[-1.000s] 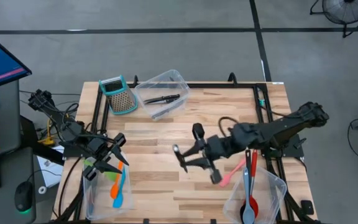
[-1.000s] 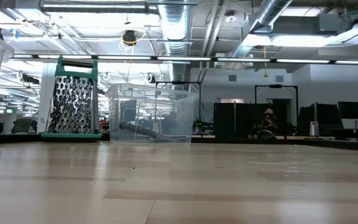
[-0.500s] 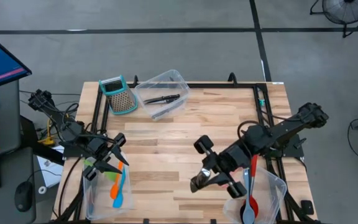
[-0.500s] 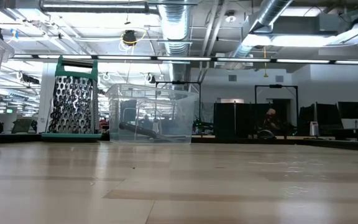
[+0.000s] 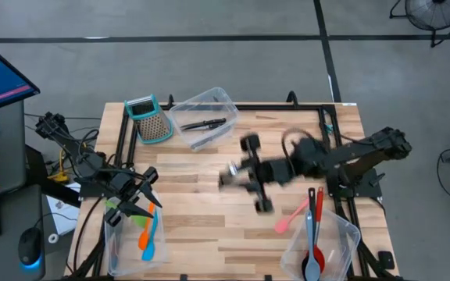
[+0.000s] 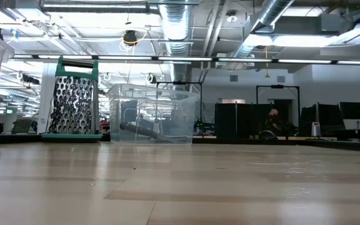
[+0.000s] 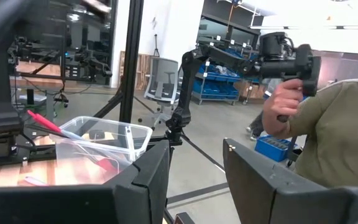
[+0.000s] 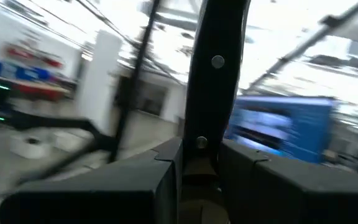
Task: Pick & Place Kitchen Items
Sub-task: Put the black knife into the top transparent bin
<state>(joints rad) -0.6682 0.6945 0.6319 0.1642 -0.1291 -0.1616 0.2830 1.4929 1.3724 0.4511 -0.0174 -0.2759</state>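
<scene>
Right gripper [image 5: 241, 178] over desk [image 5: 209, 226] middle, blurry, grip can't tell. Left gripper [image 5: 135, 204] open above tub [image 5: 114, 242].

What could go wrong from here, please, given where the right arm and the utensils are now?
The right end effector is blurred mid-table, seemingly moving fast, so it may overshoot toward the tub holding black knives. The pink spatula lies outside the right tub, beside its rim, and could be knocked off or missed.
</scene>
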